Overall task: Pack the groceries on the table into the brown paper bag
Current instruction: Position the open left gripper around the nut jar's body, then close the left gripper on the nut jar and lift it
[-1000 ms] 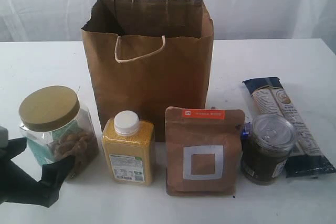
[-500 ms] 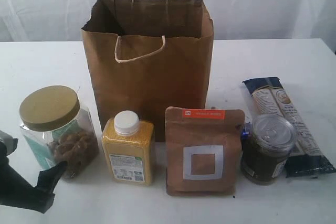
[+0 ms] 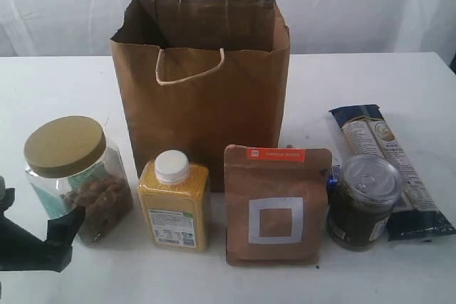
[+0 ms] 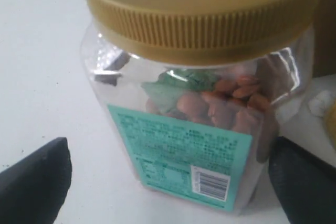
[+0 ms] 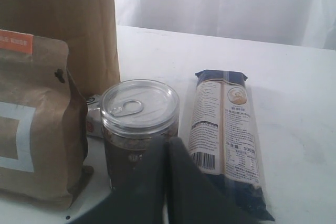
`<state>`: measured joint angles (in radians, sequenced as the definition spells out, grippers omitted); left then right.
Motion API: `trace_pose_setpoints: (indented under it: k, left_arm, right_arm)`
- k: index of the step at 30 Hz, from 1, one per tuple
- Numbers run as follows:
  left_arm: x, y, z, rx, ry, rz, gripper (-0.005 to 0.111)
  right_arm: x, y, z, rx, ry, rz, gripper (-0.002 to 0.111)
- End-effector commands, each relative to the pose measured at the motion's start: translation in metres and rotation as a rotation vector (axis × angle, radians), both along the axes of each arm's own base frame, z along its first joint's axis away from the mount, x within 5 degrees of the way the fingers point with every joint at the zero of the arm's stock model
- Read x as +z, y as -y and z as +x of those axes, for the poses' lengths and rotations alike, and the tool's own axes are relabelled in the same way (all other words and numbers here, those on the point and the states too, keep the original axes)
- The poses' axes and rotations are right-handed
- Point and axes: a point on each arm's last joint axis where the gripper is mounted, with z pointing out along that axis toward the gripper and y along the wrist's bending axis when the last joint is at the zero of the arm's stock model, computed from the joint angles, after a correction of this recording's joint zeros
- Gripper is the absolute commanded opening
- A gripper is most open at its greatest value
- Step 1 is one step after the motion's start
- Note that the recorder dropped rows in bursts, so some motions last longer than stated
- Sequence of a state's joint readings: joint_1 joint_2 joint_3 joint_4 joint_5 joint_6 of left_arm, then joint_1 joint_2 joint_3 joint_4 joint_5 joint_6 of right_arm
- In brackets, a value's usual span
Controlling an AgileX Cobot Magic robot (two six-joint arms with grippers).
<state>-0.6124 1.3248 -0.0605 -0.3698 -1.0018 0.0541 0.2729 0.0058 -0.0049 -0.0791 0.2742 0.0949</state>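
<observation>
The brown paper bag (image 3: 203,83) stands open at the back middle of the table (image 3: 57,83). In front of it, from left to right, stand the clear jar with gold lid (image 3: 75,176), the yellow bottle with white cap (image 3: 174,201), the brown square-marked pouch (image 3: 278,204) and the small dark jar (image 3: 363,201). The long navy-tan packet (image 3: 388,169) lies flat at the right. My left gripper (image 3: 32,243) is open low beside the clear jar (image 4: 194,129), one finger (image 4: 37,182) on each side of it. My right gripper (image 5: 168,153) is shut just in front of the dark jar (image 5: 139,124).
A white curtain hangs behind the table. A small box (image 5: 94,119) sits behind the dark jar, against the bag. The packet (image 5: 226,129) lies beside the right gripper. The right arm does not show in the exterior view.
My left gripper has moved slightly to the left, still at the clear jar. The jar has shifted slightly to the left.
</observation>
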Motion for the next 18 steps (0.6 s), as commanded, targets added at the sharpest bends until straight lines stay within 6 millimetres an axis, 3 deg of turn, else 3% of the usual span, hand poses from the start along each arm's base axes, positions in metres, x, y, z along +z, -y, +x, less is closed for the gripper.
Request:
trace_pose_setpoints:
  k: [1, 6, 18]
  left_arm:
    - [-0.003, 0.001, 0.011, 0.008, -0.016, -0.018, 0.105]
    - [-0.005, 0.011, 0.029, -0.022, -0.022, -0.002, 0.105]
    - [-0.015, 0.019, 0.043, -0.043, -0.04, 0.045, 0.105]
  right_arm:
    - [0.0, 0.0, 0.0, -0.005, 0.01, 0.008, 0.0]
    - [0.0, 0.0, 0.0, -0.005, 0.011, 0.009, 0.0]
    - [0.0, 0.0, 0.0, -0.005, 0.008, 0.008, 0.0]
